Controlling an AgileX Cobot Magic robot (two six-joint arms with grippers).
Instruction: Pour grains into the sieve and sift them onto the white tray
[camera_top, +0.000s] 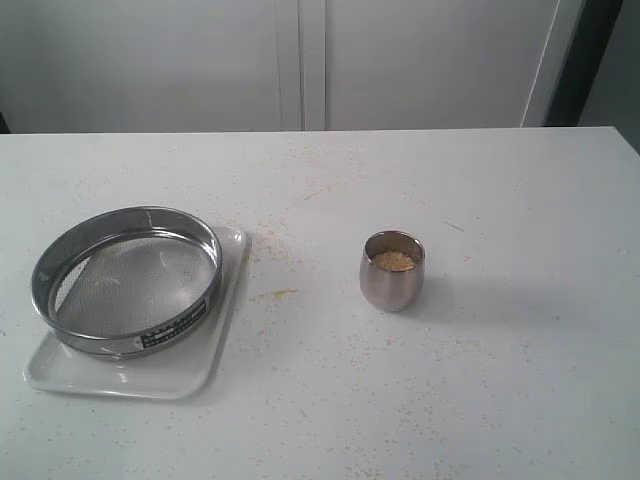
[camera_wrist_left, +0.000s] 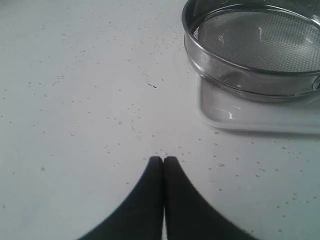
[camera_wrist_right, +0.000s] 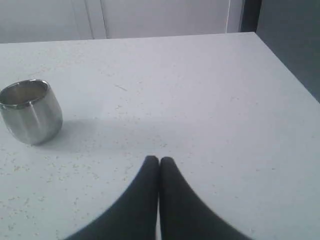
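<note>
At the left of the bench (camera_top: 500, 390) lies the white tray (camera_top: 130, 385), and the sieve (camera_top: 130, 285) sits on it, nearly filling it. Only the tray's near and right margins show bare. The mesh looks empty, and the label on the steel rim faces the near side. Between the tray and the bench's near edge is a strip of free surface.

In the left wrist view the left claw (camera_wrist_left: 163, 159) has its black tips pressed together with nothing between them. It is over bare bench, apart from the tray (camera_wrist_left: 250, 120) and the sieve (camera_wrist_left: 260, 45), with open surface all round it.

Just right of the tray, a thin yellow streak of spilled specks (camera_top: 275, 295) lies on the bench, with finer specks scattered widely.

Right of centre, well apart from the tray, the steel cup (camera_top: 392, 285) stands upright. The grains (camera_top: 393, 261) are inside it, below the lip.

The right claw (camera_wrist_right: 159, 160) is also pressed together and empty. It is clear of the cup (camera_wrist_right: 31, 112), with bare bench running from it to the right-hand edge, where the surface drops away to dark.
</note>
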